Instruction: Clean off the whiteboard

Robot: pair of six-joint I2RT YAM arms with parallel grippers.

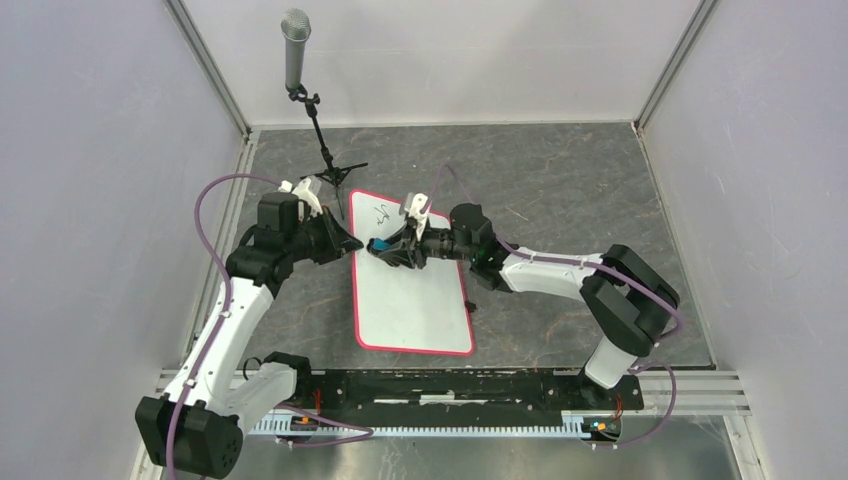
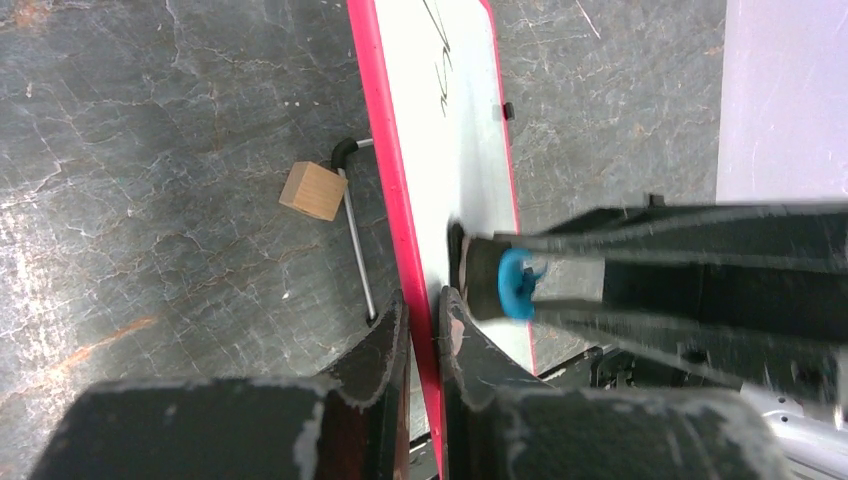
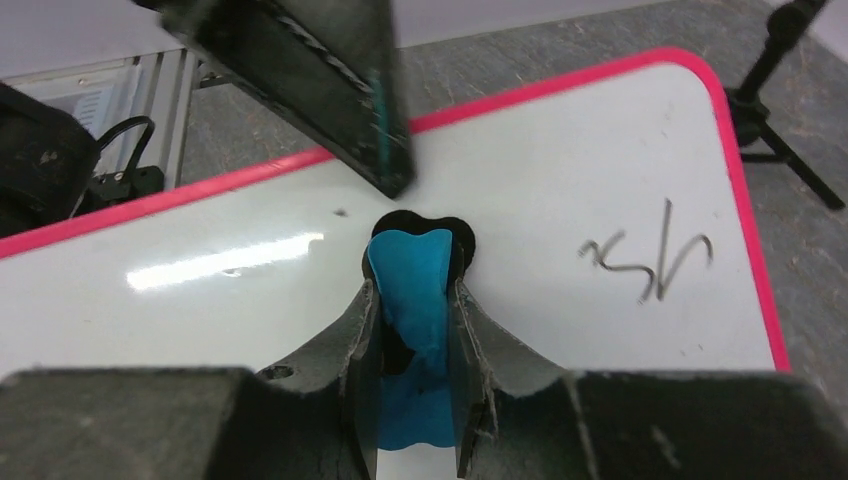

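The whiteboard (image 1: 410,295) is held up off the table, tilted, white with a pink-red rim, with black handwriting (image 1: 381,211) near its far end. My left gripper (image 1: 352,243) is shut on the board's left rim (image 2: 405,240). My right gripper (image 1: 380,245) is shut on the small blue eraser (image 3: 412,290) and presses its black pad on the board, on the near side of the handwriting (image 3: 650,255). The eraser also shows in the left wrist view (image 2: 515,283).
A microphone on a small black tripod (image 1: 322,150) stands just beyond the board's far left corner. A small wooden cube (image 2: 312,191) and a thin metal rod (image 2: 358,245) lie on the table left of the board. Walls enclose the table.
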